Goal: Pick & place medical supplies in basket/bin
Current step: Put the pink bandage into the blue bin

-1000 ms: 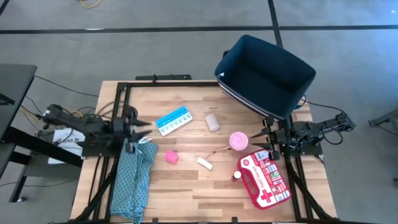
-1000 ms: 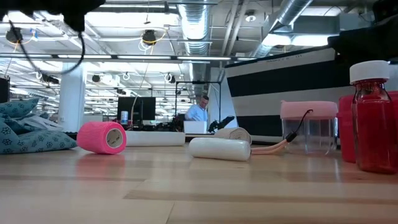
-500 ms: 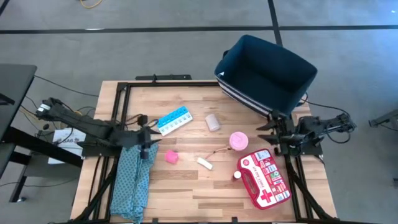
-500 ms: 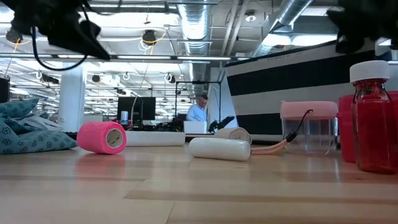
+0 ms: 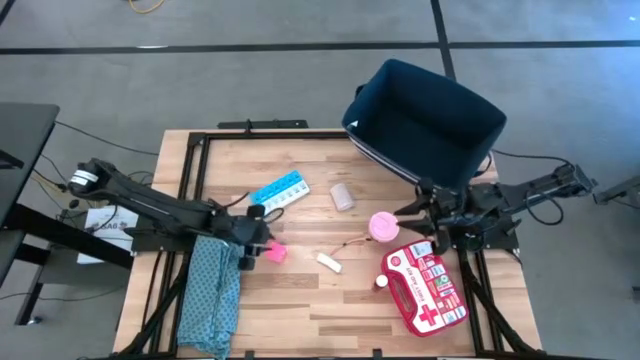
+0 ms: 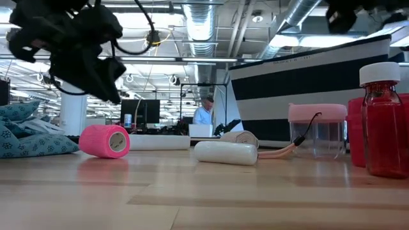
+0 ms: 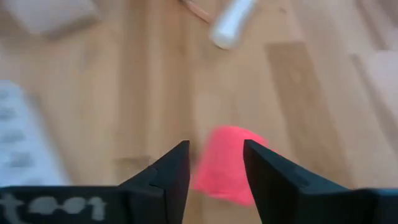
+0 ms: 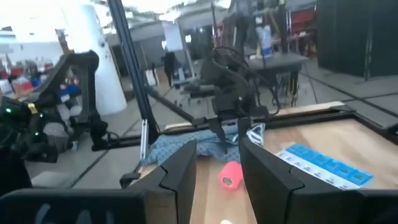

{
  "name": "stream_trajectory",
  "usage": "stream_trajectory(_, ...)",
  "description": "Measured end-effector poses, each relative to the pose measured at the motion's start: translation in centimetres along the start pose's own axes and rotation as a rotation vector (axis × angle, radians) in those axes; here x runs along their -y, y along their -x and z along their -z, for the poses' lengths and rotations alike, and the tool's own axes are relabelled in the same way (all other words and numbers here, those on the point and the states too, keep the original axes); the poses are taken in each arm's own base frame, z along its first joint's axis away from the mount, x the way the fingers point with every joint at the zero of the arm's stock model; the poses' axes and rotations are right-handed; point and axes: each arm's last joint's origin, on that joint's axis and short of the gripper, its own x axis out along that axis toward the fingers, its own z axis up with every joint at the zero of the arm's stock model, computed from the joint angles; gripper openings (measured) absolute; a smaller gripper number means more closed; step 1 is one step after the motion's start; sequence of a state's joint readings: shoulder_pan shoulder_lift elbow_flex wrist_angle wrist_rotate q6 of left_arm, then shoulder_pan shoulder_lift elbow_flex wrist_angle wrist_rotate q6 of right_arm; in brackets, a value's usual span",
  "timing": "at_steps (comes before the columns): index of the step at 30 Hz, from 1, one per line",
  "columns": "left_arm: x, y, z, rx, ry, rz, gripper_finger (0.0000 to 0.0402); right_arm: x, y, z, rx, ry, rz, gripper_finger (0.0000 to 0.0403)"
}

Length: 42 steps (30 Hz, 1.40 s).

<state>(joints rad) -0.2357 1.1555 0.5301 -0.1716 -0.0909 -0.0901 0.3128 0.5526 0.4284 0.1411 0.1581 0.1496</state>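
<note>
Pink tape roll (image 7: 229, 165) beyond left gripper (image 7: 214, 163), jaws narrowly apart; high view shows the roll.

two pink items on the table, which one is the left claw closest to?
The small pink roll, right in front of the left claw. The larger pink-lidded round container sits across the table by the right claw.

The right gripper (image 8: 217, 177) shows its two dark fingers (image 8: 177, 180) parted with a gap between them; straight ahead of that gap, well beyond the fingertips, a pink roll (image 8: 231, 175) lies on the wooden table (image 8: 311, 140), with the teal cloth (image 8: 186, 144) behind it and the left arm (image 8: 231, 93) reaching down above both. Off to one side of the fingers lies the light blue pill organizer (image 8: 323, 167); the room beyond is blurred.
</note>
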Motion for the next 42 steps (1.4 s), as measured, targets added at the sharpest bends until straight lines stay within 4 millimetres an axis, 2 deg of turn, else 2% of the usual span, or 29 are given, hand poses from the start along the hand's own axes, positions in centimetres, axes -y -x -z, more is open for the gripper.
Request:
stream_trajectory(3,0.2,-1.1,0.4,-0.056,0.028,0.053,0.0164,-0.7,-1.2,-1.8,-0.017,0.011,-0.015,0.0119)
stream_trajectory(10,0.2,-3.9,1.6,-0.168,-0.024,0.001,0.0179,-2.4,-3.1,-4.8,-0.166,0.040,-0.043,0.0119)
stream_trajectory(15,0.2,-5.2,1.7,-0.159,-0.038,-0.041,0.0180,-3.3,-3.8,-6.0,-0.175,0.042,-0.069,0.0119)
stream_trajectory(21,0.3,-5.2,1.4,-0.116,-0.077,-0.033,0.0164,-3.5,-4.9,-5.7,-0.171,0.040,-0.068,0.0119)
stream_trajectory(27,0.3,-5.3,0.9,-0.052,-0.090,-0.035,0.0091,-3.7,-6.4,-4.5,-0.224,0.059,-0.062,0.0119)
stream_trajectory(30,0.6,-5.4,0.0,0.014,-0.082,0.009,0.0053,-3.8,-7.6,-3.3,-0.286,0.074,-0.053,0.0119)
stream_trajectory(33,0.8,-5.1,-2.0,0.061,-0.132,0.011,0.0007,-3.7,-9.1,-2.2,-0.305,0.156,-0.035,0.0119)
stream_trajectory(38,0.7,-3.5,-7.9,0.178,-0.246,-0.056,0.0003,-3.4,-11.7,-1.1,-0.258,0.166,-0.002,0.0119)
stream_trajectory(40,0.6,-2.4,-9.9,0.142,-0.259,-0.064,0.0002,-3.4,-12.2,-0.7,-0.257,0.181,-0.008,0.0119)
stream_trajectory(42,0.3,-1.4,-11.0,0.057,-0.234,-0.064,0.0002,-3.5,-12.5,-0.2,-0.277,0.196,-0.014,0.0119)
